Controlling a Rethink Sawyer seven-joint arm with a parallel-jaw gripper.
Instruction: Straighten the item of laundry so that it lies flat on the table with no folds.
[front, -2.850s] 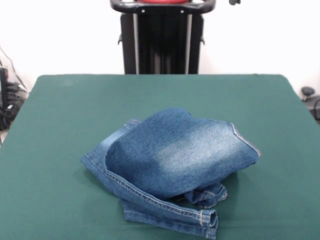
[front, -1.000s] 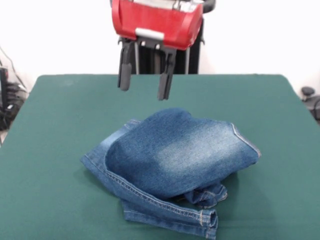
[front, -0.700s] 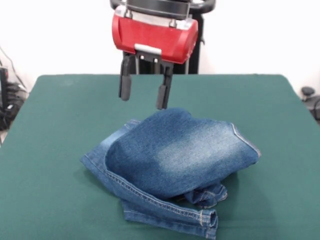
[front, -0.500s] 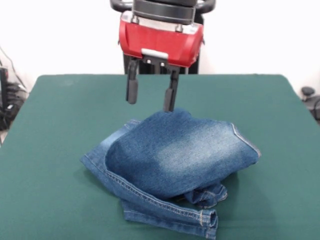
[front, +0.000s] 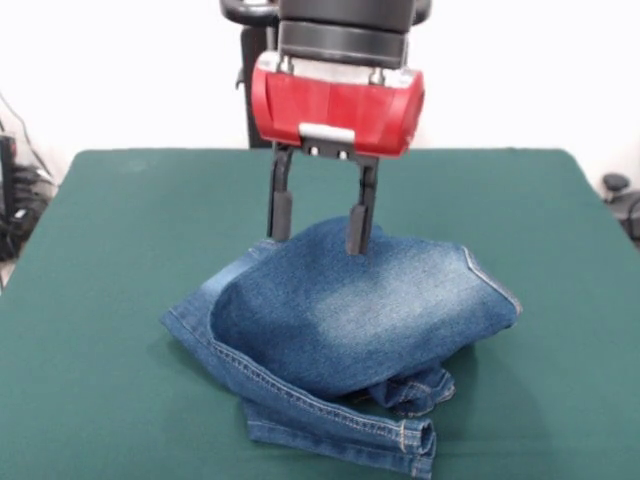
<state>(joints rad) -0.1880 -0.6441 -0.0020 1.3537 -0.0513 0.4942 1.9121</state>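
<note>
The item of laundry (front: 350, 320), a small pair of blue denim jeans with a faded pale patch and tan stitching, lies folded over itself in a bunched heap near the middle of the table (front: 110, 220). One hemmed leg end pokes out at the front. My gripper (front: 318, 228), with a red body and two black fingers, hangs open well above the heap. One fingertip (front: 357, 236) shows in front of the denim; the other shows at the edge of the cloth. Nothing is held between them.
The dark green table spreads wide on all sides of the jeans. Cables and dark gear (front: 15, 200) lie off the left edge, and a small dark object (front: 615, 185) sits beyond the right edge.
The gripper came into view from the top and has descended and shifted right, from above the table's far side to well above the jeans. It stays open. The jeans have not moved.
</note>
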